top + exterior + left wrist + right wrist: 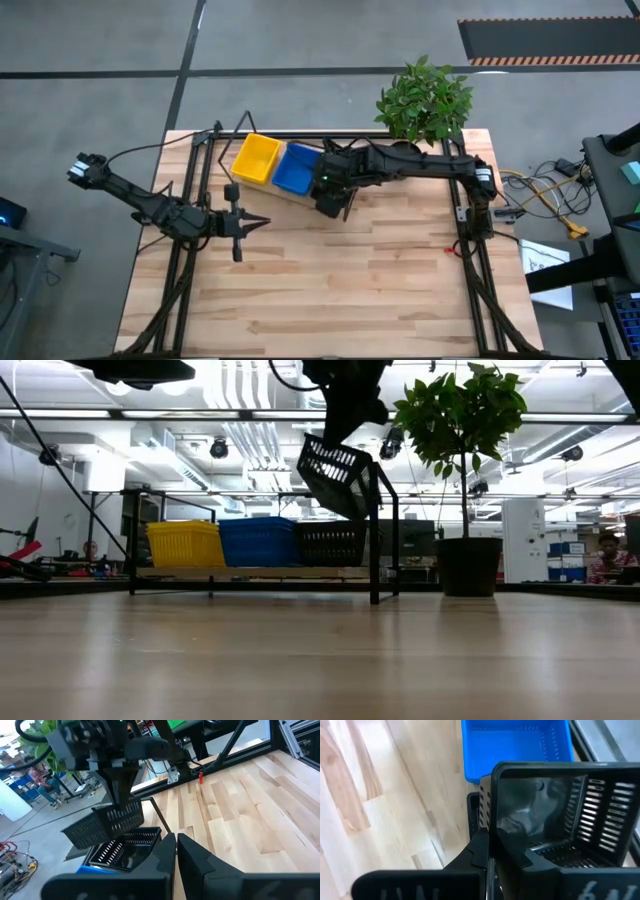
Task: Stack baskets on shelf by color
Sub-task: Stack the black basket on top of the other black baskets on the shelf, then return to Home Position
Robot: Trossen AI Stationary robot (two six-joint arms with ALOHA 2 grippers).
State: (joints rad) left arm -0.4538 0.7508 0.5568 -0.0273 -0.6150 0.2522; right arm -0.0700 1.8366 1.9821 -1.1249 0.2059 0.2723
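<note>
The shelf point(262, 572) stands at the table's far edge with yellow baskets point(185, 544), blue baskets point(258, 541) and a black basket point(330, 544) side by side on its board. My right gripper point(345, 420) is shut on another black basket point(335, 475), which is lifted and tilted just above the black one on the shelf. In the high view the right arm point(400, 165) hides this basket. My left gripper point(255, 222) waits shut over the table's left half, pointing right, and touches nothing. My right gripper holds the black basket by one side wall at its rim point(489, 822). It is pinched with one finger point(477, 847) outside and one finger point(522, 857) inside. The fingers come from above, pointing down. The basket hangs clear below them, tilted, over the shelved black basket point(125, 851).
A potted plant point(468, 565) stands right of the shelf at the table's far right corner point(425, 100). The shelf's black wire end frame point(375, 530) rises beside the held basket. Bare wood tabletop point(380, 270) stretches across the near half. A person sits in the room beyond point(605, 555).
</note>
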